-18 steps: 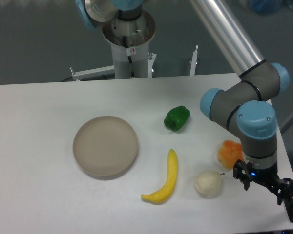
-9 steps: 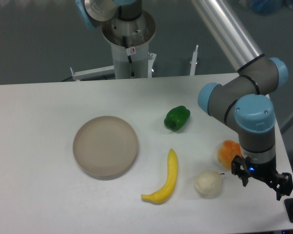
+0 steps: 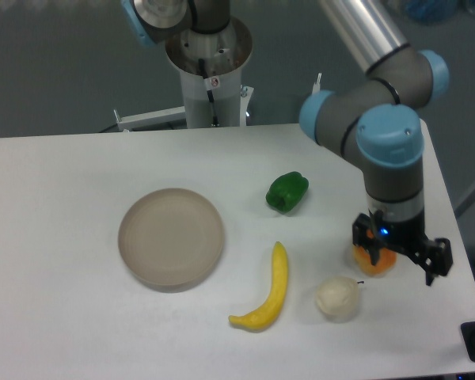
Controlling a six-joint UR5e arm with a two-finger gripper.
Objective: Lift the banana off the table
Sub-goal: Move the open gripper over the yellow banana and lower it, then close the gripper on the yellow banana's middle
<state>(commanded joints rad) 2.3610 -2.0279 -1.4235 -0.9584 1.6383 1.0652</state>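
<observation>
Fixed camera, sole view. Slim curved bright yellow plastic-looking banana (image 3: pixel 268 294) lies flat on the matte white table (image 3: pixel 63 198), between the round beige dish (image 3: pixel 172 236) and the pale cream round fruit (image 3: pixel 337 298); a green pepper (image 3: pixel 287 191) sits behind it. Your two-finger gripper (image 3: pixel 402 255) hangs over the lumpy orange fruit (image 3: pixel 374 257), well right of the banana, fingers apart and empty as far as this angle shows. Step in hand: approach, no contact yet. You need to carry leftward, centre over the banana's midsection, turn the fingers across its length, then descend. Since a second ago the wrist has moved up-table and left, from the table's near right corner.
</observation>
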